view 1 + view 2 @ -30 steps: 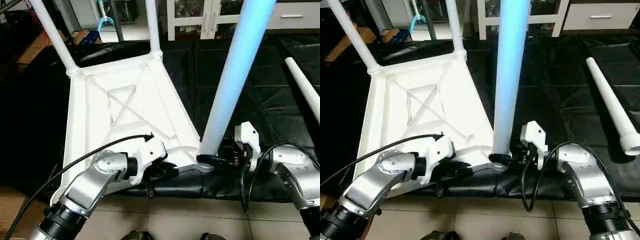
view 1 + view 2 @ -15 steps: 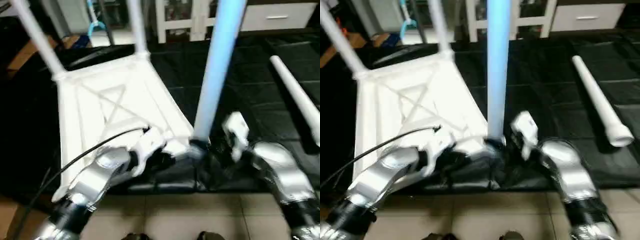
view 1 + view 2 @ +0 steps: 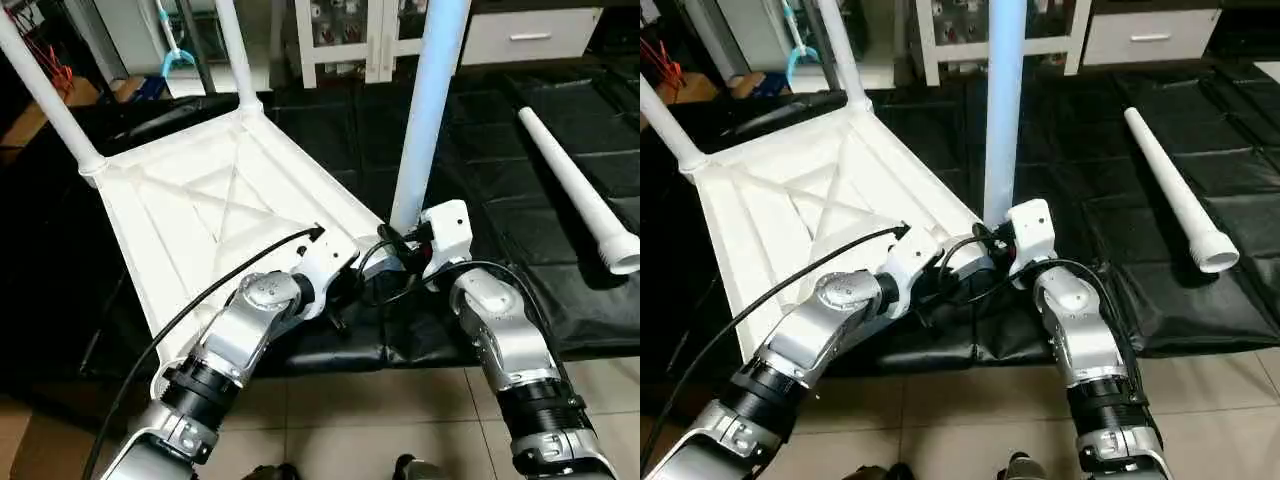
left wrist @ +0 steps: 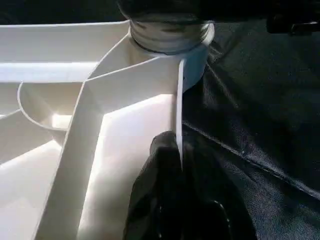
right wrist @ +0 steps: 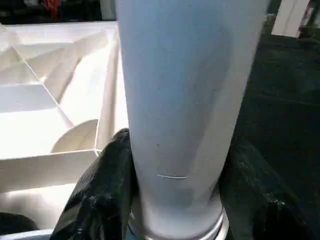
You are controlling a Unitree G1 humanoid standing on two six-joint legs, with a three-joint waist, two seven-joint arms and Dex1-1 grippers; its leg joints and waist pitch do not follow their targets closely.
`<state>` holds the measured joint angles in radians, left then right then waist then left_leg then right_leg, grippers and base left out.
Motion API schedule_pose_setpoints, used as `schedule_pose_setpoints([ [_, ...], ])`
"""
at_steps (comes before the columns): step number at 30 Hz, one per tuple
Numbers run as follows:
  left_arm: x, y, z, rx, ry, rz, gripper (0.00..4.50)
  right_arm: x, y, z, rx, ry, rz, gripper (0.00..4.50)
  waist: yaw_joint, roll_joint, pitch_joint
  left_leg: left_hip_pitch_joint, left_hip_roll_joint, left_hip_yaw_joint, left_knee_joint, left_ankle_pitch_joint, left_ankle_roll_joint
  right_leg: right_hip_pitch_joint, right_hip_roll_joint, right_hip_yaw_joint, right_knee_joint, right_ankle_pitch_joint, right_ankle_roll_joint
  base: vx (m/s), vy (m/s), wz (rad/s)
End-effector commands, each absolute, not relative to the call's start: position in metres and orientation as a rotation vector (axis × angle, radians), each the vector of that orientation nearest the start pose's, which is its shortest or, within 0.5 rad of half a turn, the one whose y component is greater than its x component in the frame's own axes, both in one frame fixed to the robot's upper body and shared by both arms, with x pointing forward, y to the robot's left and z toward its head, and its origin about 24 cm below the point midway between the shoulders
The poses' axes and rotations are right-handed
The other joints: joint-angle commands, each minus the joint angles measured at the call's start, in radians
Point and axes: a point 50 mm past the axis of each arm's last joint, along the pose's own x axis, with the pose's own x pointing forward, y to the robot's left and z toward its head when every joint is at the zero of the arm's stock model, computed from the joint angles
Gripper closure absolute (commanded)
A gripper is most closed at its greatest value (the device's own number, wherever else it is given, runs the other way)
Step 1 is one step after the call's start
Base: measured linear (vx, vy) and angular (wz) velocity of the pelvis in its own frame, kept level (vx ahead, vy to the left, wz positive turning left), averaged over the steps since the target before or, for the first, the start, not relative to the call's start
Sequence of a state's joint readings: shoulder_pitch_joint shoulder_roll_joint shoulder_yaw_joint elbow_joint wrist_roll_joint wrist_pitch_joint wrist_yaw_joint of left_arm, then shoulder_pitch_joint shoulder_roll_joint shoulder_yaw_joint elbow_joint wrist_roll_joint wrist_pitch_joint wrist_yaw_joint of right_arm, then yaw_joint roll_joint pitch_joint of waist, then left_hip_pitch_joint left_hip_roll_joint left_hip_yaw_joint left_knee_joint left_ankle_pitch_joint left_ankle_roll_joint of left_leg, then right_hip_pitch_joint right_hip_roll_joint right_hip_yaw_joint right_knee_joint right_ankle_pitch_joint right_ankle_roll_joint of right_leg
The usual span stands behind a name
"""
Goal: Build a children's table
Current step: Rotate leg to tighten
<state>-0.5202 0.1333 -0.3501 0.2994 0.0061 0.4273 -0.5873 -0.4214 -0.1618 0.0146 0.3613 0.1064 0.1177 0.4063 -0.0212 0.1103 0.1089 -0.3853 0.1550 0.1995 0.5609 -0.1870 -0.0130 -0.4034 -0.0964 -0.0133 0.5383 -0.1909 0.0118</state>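
The children's table lies upside down on a black mat, its white ribbed tabletop [image 3: 190, 220] facing up. Two white legs [image 3: 45, 95] [image 3: 232, 55] stand in its far corner sockets. A third leg [image 3: 428, 110] stands upright in the near right corner socket [image 4: 170, 37]. My right gripper [image 5: 175, 200] is shut on this leg just above the socket, one black finger [image 5: 107, 185] on each side. My left gripper [image 4: 170, 165] is shut on the tabletop's thin rim beside that corner. A fourth leg [image 3: 575, 185] lies loose on the mat to the right.
The black mat [image 3: 500, 150] ends at a tiled floor [image 3: 400, 400] near my feet. White cabinets [image 3: 350, 40] stand behind the mat. A black cable [image 3: 200, 300] runs along my left forearm. A brown box [image 3: 40, 120] sits at the far left.
The tabletop has turned on the mat, so it sits at another angle in the picture. Both grippers stay at the near right corner, holding as before.
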Motion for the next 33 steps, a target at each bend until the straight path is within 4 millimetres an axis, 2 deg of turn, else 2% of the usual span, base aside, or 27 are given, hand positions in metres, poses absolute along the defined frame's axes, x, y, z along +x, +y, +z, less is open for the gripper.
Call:
schedule_pose_setpoints([
  [1, 0.303, 0.062, 0.041, 0.295, 0.403, -0.937, 4.5, 0.317, -0.119, 0.077, 0.025, -0.002, 0.67, 1.82, 0.001, -0.019, -0.05, 0.025, 0.059, -0.035, -0.086, -0.412, 0.013, 0.015, -0.039, 0.013, -0.064, -0.349, -0.164, 0.0, 0.0, 0.0],
  [2, 0.301, 0.063, 0.04, 0.301, 0.404, -0.961, 4.5, 0.315, -0.12, 0.078, 0.023, 0.0, 0.708, 1.75, 0.003, -0.02, -0.051, 0.021, 0.058, -0.035, -0.086, -0.394, 0.024, 0.021, -0.041, 0.012, -0.061, -0.327, -0.17, 0.0, 0.0, 0.0],
  [4, 0.298, 0.064, 0.04, 0.309, 0.404, -0.99, 4.5, 0.314, -0.123, 0.079, -0.006, 0.0, 0.719, 1.63, 0.006, -0.023, -0.053, 0.019, 0.06, -0.029, -0.08, -0.332, 0.057, 0.023, -0.044, 0.014, -0.059, -0.303, -0.188, 0.0, 0.0, 0.0],
  [6, 0.293, 0.067, 0.039, 0.325, 0.408, -1.046, 4.5, 0.313, -0.13, 0.079, -0.044, 0.005, 0.747, 1.4, 0.005, -0.022, -0.054, 0.015, 0.06, -0.029, -0.077, -0.299, 0.071, 0.028, -0.045, 0.012, -0.055, -0.307, -0.197, 0.0, 0.0, 0.0],
  [8, 0.285, 0.071, 0.039, 0.345, 0.415, -1.11, 4.5, 0.31, -0.137, 0.081, -0.054, 0.011, 0.806, 1.31, 0.006, -0.019, -0.056, 0.014, 0.061, -0.029, -0.074, -0.271, 0.085, 0.027, -0.044, 0.012, -0.052, -0.296, -0.202, 0.0, 0.0, 0.0],
  [9, 0.278, 0.076, 0.038, 0.361, 0.428, -1.169, 4.5, 0.306, -0.144, 0.083, -0.081, 0.016, 0.87, 1.12, 0.01, -0.018, -0.059, 0.018, 0.065, -0.029, -0.071, -0.262, 0.093, 0.028, -0.045, 0.012, -0.051, -0.28, -0.209, 0.058, -0.028, 0.02],
  [11, 0.267, 0.082, 0.037, 0.368, 0.45, -1.243, 4.5, 0.301, -0.155, 0.085, -0.144, 0.024, 0.949, 1.05, 0.011, -0.016, -0.059, 0.018, 0.066, -0.025, -0.068, -0.228, 0.108, 0.027, -0.043, 0.012, -0.046, -0.225, -0.23, 0.064, -0.027, 0.04],
  [13, 0.26, 0.087, 0.037, 0.364, 0.466, -1.292, 4.5, 0.295, -0.167, 0.086, -0.187, 0.051, 1.018, 0.77, 0.022, -0.013, -0.066, 0.03, 0.067, -0.018, -0.054, -0.165, 0.132, 0.023, -0.035, 0.013, -0.031, -0.121, -0.267, 0.077, -0.022, 0.11],
  [14, 0.258, 0.088, 0.038, 0.365, 0.47, -1.302, 4.5, 0.293, -0.169, 0.086, -0.198, 0.059, 1.038, 0.77, 0.025, -0.013, -0.065, 0.024, 0.068, -0.019, -0.053, -0.14, 0.14, 0.028, -0.035, 0.012, -0.026, -0.087, -0.276, 0.077, -0.013, 0.07],
  [16, 0.255, 0.091, 0.038, 0.369, 0.479, -1.329, 4.5, 0.288, -0.175, 0.087, -0.21, 0.075, 1.086, 0.77, 0.037, -0.011, -0.072, 0.021, 0.066, -0.019, -0.041, -0.047, 0.174, 0.034, -0.034, 0.009, -0.006, 0.038, -0.297, 0.067, -0.004, 0.0],
  [19, 0.248, 0.097, 0.04, 0.371, 0.493, -1.378, 4.5, 0.28, -0.186, 0.09, -0.217, 0.104, 1.165, 0.77, 0.05, -0.012, -0.078, 0.023, 0.066, -0.018, -0.03, 0.023, 0.215, 0.036, -0.033, 0.008, 0.005, 0.122, -0.31, 0.02, 0.001, 0.0],
  [21, 0.247, 0.101, 0.041, 0.373, 0.496, -1.387, 4.5, 0.277, -0.19, 0.091, -0.214, 0.115, 1.201, 0.77, 0.056, -0.012, -0.077, 0.022, 0.067, -0.019, -0.029, 0.023, 0.228, 0.036, -0.032, 0.006, 0.005, 0.104, -0.311, 0.0, 0.0, 0.0],
  [22, 0.248, 0.102, 0.041, 0.377, 0.499, -1.386, 4.5, 0.276, -0.19, 0.092, -0.213, 0.119, 1.212, 0.77, 0.056, -0.011, -0.075, 0.021, 0.068, -0.019, -0.03, 0.013, 0.228, 0.035, -0.032, 0.005, 0.004, 0.085, -0.311, 0.0, 0.0, 0.0],
  [24, 0.249, 0.104, 0.04, 0.383, 0.504, -1.379, 4.5, 0.275, -0.19, 0.091, -0.215, 0.124, 1.225, 0.77, 0.056, -0.013, -0.067, 0.022, 0.07, -0.019, -0.039, -0.065, 0.192, 0.034, -0.035, 0.006, -0.007, -0.034, -0.302, 0.0, 0.0, 0.0],
  [25, 0.249, 0.104, 0.04, 0.386, 0.506, -1.376, 4.5, 0.274, -0.19, 0.091, -0.216, 0.126, 1.233, 0.77, 0.055, -0.013, -0.065, 0.022, 0.07, -0.019, -0.042, -0.089, 0.179, 0.034, -0.035, 0.007, -0.009, -0.065, -0.298, 0.0, 0.0, 0.0],
  [28, 0.251, 0.103, 0.042, 0.387, 0.504, -1.372, 4.5, 0.275, -0.189, 0.088, -0.218, 0.132, 1.237, 0.77, 0.047, -0.015, -0.055, 0.024, 0.07, -0.021, -0.055, -0.231, 0.1, 0.03, -0.037, 0.013, -0.023, -0.22, -0.27, -0.02, 0.001, 0.0],
  [30, 0.251, 0.102, 0.042, 0.386, 0.503, -1.373, 4.5, 0.276, -0.188, 0.087, -0.214, 0.131, 1.228, 0.77, 0.045, -0.016, -0.053, 0.027, 0.069, -0.023, -0.059, -0.277, 0.071, 0.028, -0.037, 0.015, -0.028, -0.273, -0.252, 0.0, 0.0, 0.0],
  [31, 0.251, 0.102, 0.042, 0.386, 0.503, -1.375, 4.5, 0.277, -0.188, 0.087, -0.208, 0.13, 1.225, 0.93, 0.044, -0.017, -0.053, 0.027, 0.069, -0.023, -0.06, -0.284, 0.064, 0.028, -0.037, 0.016, -0.029, -0.282, -0.248, 0.0, 0.0, 0.0],
  [33, 0.251, 0.101, 0.042, 0.386, 0.502, -1.376, 4.5, 0.278, -0.188, 0.087, -0.199, 0.132, 1.218, 0.93, 0.042, -0.016, -0.054, 0.028, 0.068, -0.023, -0.06, -0.288, 0.055, 0.026, -0.037, 0.018, -0.03, -0.28, -0.24, 0.0, 0.0, 0.0],
])
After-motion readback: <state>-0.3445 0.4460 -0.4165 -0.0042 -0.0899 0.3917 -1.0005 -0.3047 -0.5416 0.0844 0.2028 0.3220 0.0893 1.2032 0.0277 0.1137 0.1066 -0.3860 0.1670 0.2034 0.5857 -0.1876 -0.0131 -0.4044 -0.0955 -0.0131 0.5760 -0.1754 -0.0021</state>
